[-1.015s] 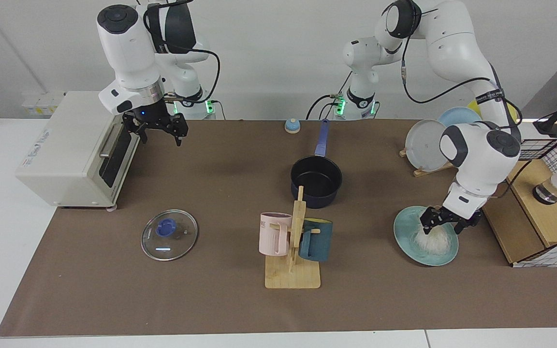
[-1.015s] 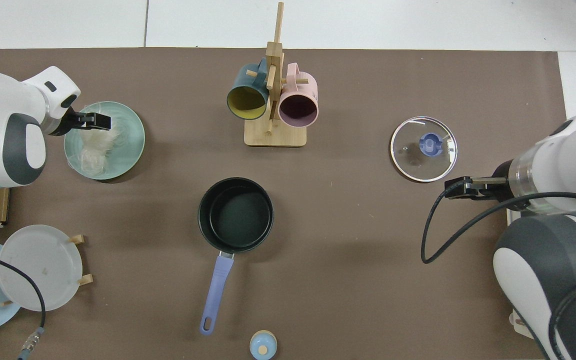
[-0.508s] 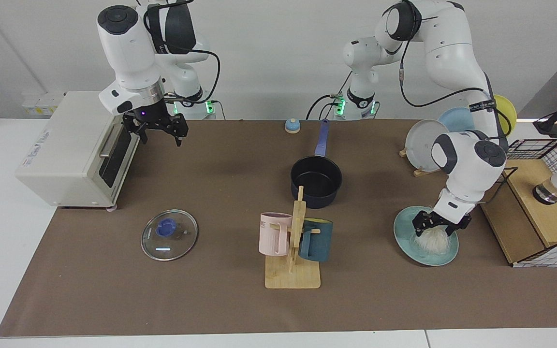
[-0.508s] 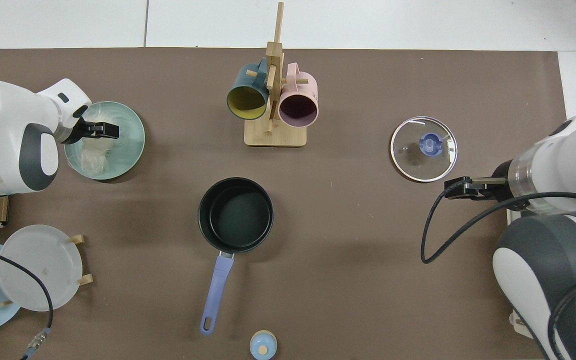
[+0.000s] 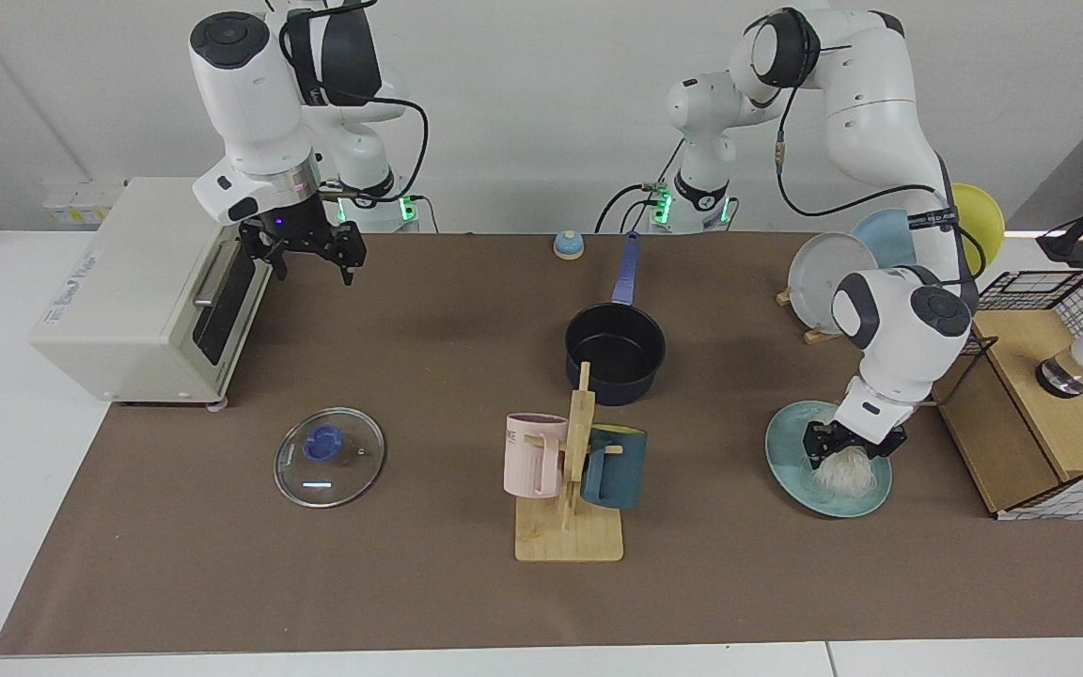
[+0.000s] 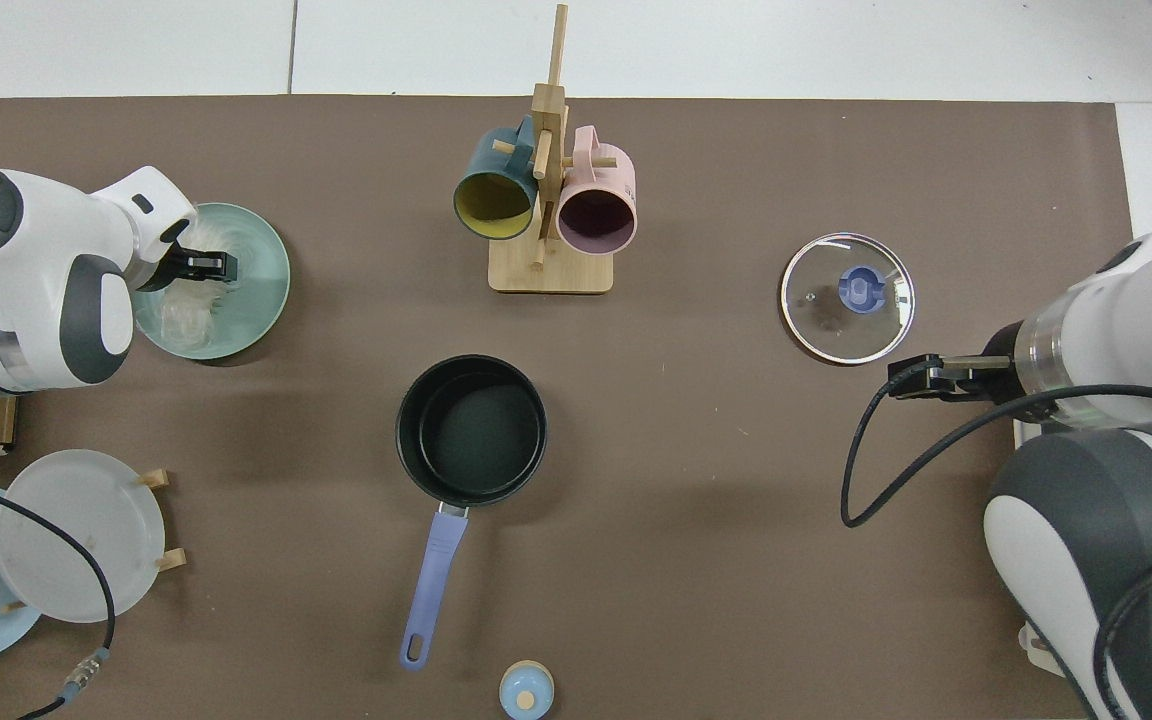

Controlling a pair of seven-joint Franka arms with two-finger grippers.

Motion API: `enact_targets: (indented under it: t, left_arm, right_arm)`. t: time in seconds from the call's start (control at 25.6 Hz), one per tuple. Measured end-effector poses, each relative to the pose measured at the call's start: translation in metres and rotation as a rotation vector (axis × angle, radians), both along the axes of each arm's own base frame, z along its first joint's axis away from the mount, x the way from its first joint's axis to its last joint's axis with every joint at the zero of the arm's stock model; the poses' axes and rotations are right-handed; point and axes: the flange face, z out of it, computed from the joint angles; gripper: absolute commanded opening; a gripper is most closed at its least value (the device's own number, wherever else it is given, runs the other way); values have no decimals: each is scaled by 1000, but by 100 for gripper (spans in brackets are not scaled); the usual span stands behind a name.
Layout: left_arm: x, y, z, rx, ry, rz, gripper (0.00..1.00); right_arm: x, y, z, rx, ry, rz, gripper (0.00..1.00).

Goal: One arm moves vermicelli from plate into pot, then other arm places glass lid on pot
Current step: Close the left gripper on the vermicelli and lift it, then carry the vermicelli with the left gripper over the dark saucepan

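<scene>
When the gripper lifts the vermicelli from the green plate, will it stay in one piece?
Probably mostly: the vermicelli is a loose tangle, so strands likely cling together. Thin ends may droop or trail onto the plate. It looks very light.

Toaster oven point(image 5: 142, 291); mug rack point(image 5: 572, 489); pink mug point(image 5: 532, 454); teal mug point(image 5: 613, 467)

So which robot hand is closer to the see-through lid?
Right. The right gripper hovers by the toaster oven, behind the glass lid; the left gripper is across the table at the vermicelli.
</scene>
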Motion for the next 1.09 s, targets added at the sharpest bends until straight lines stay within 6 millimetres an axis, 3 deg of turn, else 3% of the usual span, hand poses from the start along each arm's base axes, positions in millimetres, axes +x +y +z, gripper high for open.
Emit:
enact_targets:
  t: [0.39,0.51,0.7,0.98,1.09]
  left_arm:
    - [6,1,16,8,4,-11,0]
    - [8,-1,31,8,14,-16,0]
    - [0,-14,74,10,39,-33,0]
    - [-28,-61,137,7,113,-25,0]
    - [-45,-99,153,3,154,19,0]
  right_arm:
    - [11,-2,-6,6,-34,-2,99]
    - [25,-6,-11,10,-45,-12,99]
    - [59,-17,-29,20,-69,-31,99]
    - [103,-29,-86,33,-110,-48,99]
    - [118,-28,-117,40,-126,-46,99]
